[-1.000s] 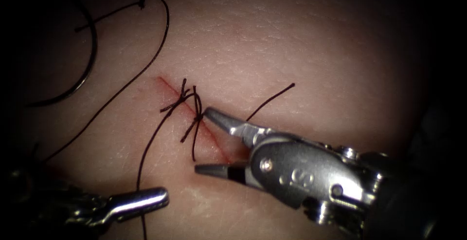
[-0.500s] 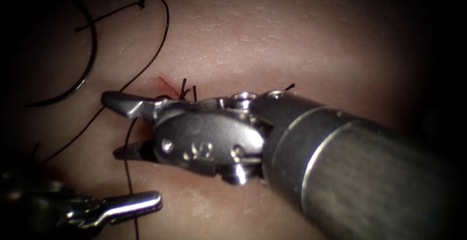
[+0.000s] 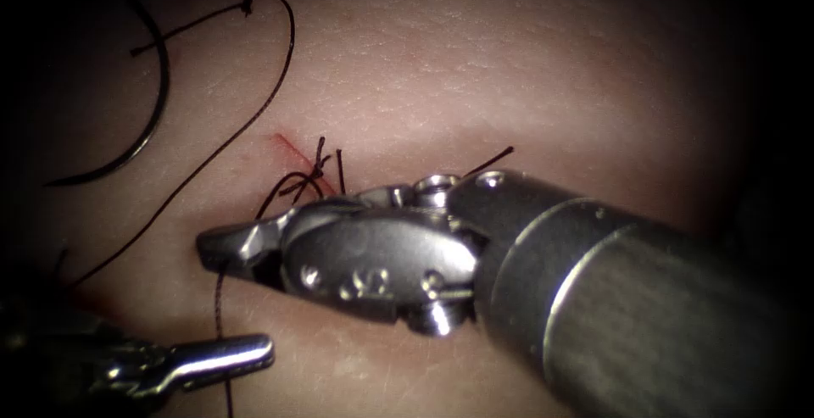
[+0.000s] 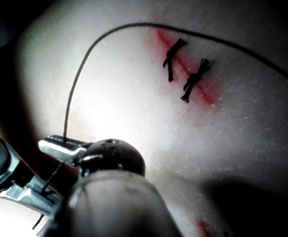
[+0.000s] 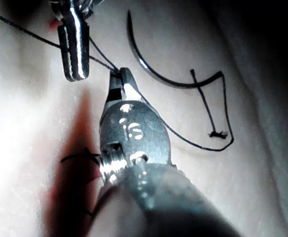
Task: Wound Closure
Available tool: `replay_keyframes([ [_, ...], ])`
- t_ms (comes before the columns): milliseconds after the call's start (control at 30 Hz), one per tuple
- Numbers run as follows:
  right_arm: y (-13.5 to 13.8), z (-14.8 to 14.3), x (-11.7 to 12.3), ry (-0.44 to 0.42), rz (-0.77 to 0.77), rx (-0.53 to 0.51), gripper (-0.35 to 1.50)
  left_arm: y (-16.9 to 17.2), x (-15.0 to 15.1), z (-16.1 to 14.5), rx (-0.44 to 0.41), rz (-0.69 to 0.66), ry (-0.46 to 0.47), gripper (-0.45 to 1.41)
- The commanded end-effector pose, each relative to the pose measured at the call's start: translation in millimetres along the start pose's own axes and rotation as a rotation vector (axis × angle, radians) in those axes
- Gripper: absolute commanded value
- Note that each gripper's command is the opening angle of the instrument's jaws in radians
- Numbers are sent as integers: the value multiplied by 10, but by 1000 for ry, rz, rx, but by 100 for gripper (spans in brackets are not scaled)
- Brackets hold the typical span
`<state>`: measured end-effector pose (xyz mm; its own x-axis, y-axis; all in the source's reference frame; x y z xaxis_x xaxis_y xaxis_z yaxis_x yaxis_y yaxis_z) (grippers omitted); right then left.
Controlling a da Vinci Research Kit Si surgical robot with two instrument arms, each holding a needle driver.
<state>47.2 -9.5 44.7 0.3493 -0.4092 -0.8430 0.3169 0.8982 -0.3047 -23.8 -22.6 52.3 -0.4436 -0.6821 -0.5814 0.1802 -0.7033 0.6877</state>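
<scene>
The right tool [image 3: 222,253] is closing its fingers on the thread [image 3: 219,299] left of the cut [image 3: 288,145]; the left tool [image 3: 242,353] is gripping that thread lower down; the needle [image 3: 151,121] is lying free on the tissue [image 3: 526,70], far left; keeping tension gentle looks wise.

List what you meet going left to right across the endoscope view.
Needle lying free on the tissue → left tool, shut on the thread → cut with its knots → right tool, closed on the thread.
</scene>
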Motion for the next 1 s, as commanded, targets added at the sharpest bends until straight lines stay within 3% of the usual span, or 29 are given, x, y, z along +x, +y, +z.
replay_keyframes([
  [33,-4,1,-10,-8,9,-5,-35,10,2,4,-2,-2,3,15],
  [133,-10,-6,-18,-46,37,-24,-35,9,2,5,5,-33,2,62],
  [367,-20,-8,-26,-92,132,-68,-35,21,14,12,88,-38,-26,88],
  [700,-6,-10,-61,-162,244,-99,-35,28,21,29,93,-27,-38,91],
  [1000,-25,3,-83,-193,255,-77,-35,26,33,32,116,-27,-27,88],
])
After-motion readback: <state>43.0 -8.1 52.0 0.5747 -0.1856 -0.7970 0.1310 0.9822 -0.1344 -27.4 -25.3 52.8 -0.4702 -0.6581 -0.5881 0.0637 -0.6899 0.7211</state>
